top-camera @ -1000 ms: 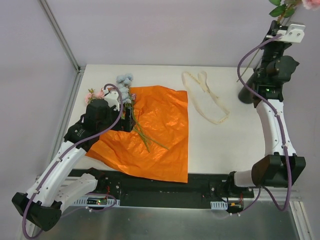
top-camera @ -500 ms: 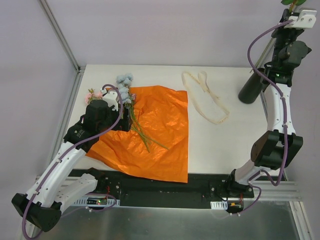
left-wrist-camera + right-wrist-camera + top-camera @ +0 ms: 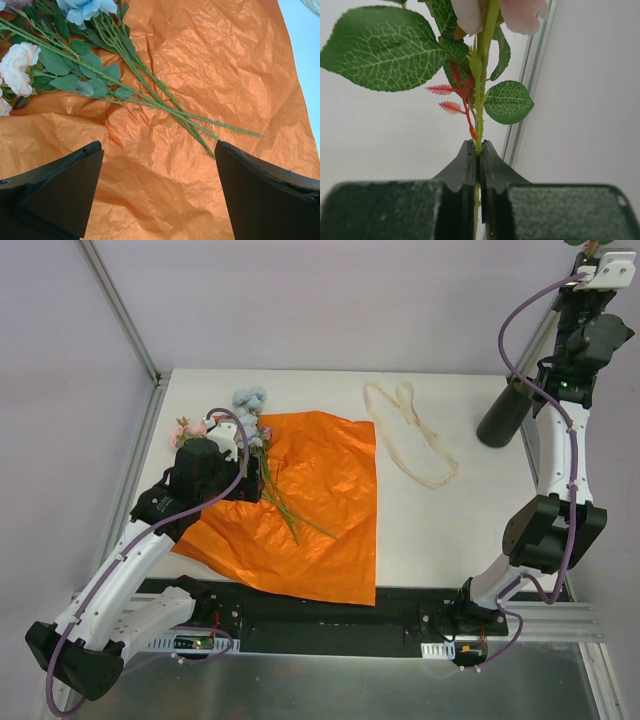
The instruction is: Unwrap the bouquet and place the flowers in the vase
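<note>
While the right fingers point(image 3: 461, 172) are clamped together on a single green stem point(image 3: 481, 85), holding its pink bloom point(image 3: 520, 12) high above the worktop point(image 3: 450, 530), the vase point(image 3: 502, 418) stands at the worktop's 2 o'clock corner, just toward 7 o'clock of that raised wrist in the top view. The other flowers point(image 3: 100, 75) lie on the opened orange paper point(image 3: 210, 60) toward 10 o'clock, with their blooms pointing away from the arms and their stems crossing in a loose fan. The left fingers point(image 3: 55, 195) hang wide apart over those stems, touching nothing. A cream ribbon point(image 3: 410, 440) lies loose at about 1 o'clock, apart from the paper.

These stems look light, thin and wiry. They are probably stiff enough to lift from one pinch, though a top-heavy bloom may make one swivel in the grip. The best hold seems to be the bare lower stretch where the stems cross, clear of leaves and petals. The crinkly paper underneath is thin and could be caught in the same pinch. Being tall and narrow, the vase may tip if a stem end knocks its rim.
</note>
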{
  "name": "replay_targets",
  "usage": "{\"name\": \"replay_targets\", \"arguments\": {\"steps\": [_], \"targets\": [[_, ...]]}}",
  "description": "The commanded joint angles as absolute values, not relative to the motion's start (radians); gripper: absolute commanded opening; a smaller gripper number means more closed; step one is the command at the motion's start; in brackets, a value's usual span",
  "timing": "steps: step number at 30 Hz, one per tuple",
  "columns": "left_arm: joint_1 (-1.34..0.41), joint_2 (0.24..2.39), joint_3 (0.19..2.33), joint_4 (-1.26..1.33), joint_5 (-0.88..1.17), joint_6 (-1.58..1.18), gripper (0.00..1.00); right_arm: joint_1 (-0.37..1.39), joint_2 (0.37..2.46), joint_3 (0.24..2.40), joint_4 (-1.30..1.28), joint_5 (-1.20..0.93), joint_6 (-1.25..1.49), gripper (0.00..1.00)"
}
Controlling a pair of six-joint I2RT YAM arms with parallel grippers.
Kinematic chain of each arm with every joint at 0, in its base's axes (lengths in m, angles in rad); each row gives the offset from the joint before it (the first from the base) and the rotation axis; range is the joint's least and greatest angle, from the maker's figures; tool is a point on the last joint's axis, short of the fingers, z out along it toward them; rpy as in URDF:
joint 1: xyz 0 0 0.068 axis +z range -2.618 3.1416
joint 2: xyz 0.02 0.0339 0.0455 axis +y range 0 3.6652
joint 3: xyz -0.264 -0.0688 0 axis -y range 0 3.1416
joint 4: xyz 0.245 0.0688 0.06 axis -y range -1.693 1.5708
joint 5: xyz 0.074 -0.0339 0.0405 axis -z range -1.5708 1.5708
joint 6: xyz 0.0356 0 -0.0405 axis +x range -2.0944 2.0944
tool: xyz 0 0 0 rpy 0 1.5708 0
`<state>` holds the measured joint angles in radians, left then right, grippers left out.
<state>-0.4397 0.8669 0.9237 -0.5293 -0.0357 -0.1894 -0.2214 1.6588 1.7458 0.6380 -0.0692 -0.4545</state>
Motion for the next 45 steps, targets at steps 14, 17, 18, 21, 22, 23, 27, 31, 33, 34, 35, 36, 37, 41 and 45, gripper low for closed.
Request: {"name": "replay_targets", "arguments": {"steps": [14,17,18,21,22,23,27,31,33,34,35,36,37,41,45], "targets": [[-0.446,0.885,0.928,-0.525,-0.034,-0.167,0.99,-0.255,1.695,1.637,0.716,-0.132,-0.408,0.0],[-0.446,0.887,0.93,-0.525,-0.032,-0.167,0.99,-0.255,1.687,1.591,0.718,-0.103,-0.393,0.02],[-0.446,0.887,0.931,-0.525,-0.031,-0.167,0.99,-0.255,1.683,1.568,0.718,-0.091,-0.391,0.05],[-0.448,0.885,0.931,-0.525,-0.026,-0.169,0.99,-0.255,1.681,1.526,0.7,-0.06,-0.39,0.16],[-0.448,0.884,0.93,-0.525,-0.022,-0.17,0.99,-0.255,1.68,1.519,0.681,-0.045,-0.384,0.18],[-0.448,0.884,0.933,-0.525,-0.021,-0.17,0.99,-0.255,1.674,1.511,0.655,-0.034,-0.374,0.21],[-0.446,0.881,0.934,-0.525,-0.02,-0.173,0.99,-0.255,1.634,1.493,0.554,0.038,-0.313,0.34],[-0.446,0.876,0.931,-0.525,-0.026,-0.176,0.99,-0.253,1.579,1.489,0.439,0.075,-0.213,0.45],[-0.446,0.877,0.933,-0.525,-0.026,-0.181,0.99,-0.252,1.546,1.499,0.37,0.086,-0.166,0.52],[-0.446,0.877,0.934,-0.525,-0.025,-0.183,0.99,-0.249,1.53,1.505,0.333,0.092,-0.135,0.55],[-0.446,0.877,0.934,-0.526,-0.025,-0.186,0.99,-0.247,1.511,1.512,0.287,0.095,-0.105,0.57],[-0.446,0.874,0.934,-0.529,-0.02,-0.189,0.99,-0.247,1.493,1.52,0.246,0.094,-0.071,0.6],[-0.446,0.868,0.934,-0.529,-0.02,-0.192,0.99,-0.245,1.467,1.526,0.198,0.086,-0.04,0.61],[-0.446,0.862,0.933,-0.529,-0.041,-0.198,0.99,-0.242,1.405,1.561,0.005,0.083,0.113,0.64],[-0.446,0.867,0.931,-0.531,-0.075,-0.224,0.99,-0.233,1.349,1.592,-0.185,0.075,0.227,0.64]]}}
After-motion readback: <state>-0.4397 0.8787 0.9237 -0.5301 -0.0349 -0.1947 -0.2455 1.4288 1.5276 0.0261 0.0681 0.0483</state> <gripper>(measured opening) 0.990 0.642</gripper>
